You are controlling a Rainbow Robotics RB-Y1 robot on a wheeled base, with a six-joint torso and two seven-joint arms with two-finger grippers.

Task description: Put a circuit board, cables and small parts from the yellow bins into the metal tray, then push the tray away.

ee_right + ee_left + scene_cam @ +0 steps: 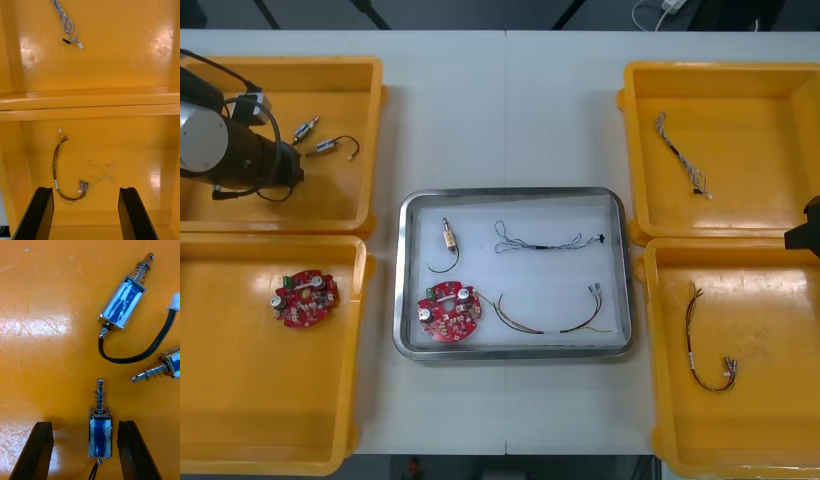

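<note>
Left jaws are spread around a small metal part [100,435] in the yellow bin [330,195] at the tray's [510,192] ten o'clock; right jaws are open high above the right bins.

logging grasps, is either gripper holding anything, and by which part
Nothing held: left gripper, jaws open, straddles a small metal part; right gripper open.

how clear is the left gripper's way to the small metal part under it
Probably yes: the left gripper is open, its fingers either side of the small metal part. Nothing lies on it; the two other parts lie apart from it.
</note>
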